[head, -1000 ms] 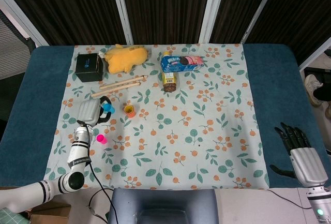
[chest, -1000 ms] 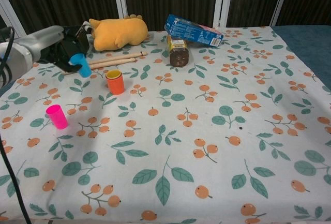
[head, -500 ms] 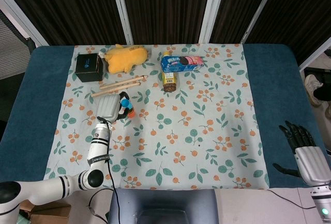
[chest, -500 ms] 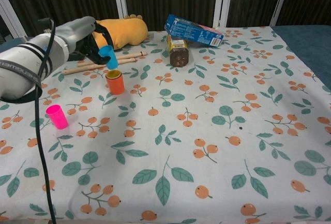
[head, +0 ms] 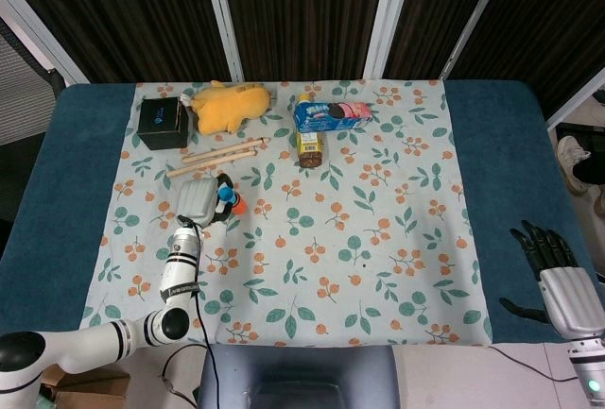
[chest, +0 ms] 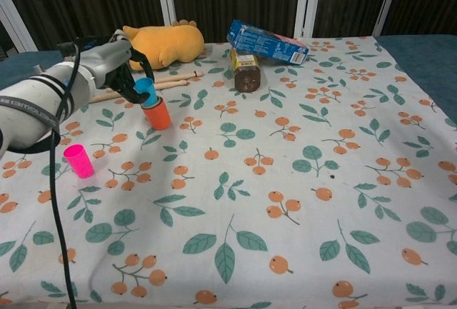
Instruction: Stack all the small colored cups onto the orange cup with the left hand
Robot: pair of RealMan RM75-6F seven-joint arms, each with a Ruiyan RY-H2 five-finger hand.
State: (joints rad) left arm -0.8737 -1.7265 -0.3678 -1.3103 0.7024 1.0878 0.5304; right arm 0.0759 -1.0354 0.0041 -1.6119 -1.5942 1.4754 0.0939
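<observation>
Since half a second ago the left hand (chest: 123, 72) has lowered the blue cup (chest: 146, 89) from above the orange cup (chest: 156, 115) into its mouth; the orange cup now tilts under it. Judgement: first stack nearly seated, release pending. The pink cup (chest: 78, 160) stands apart, nearer the robot than the orange cup, unstacked. Left hand reaches from the orange cup's left, fingers closed around the blue cup. Right hand (head: 548, 263) sits far right of the orange cup, off the cloth, fingers apart, holding nothing.
</observation>
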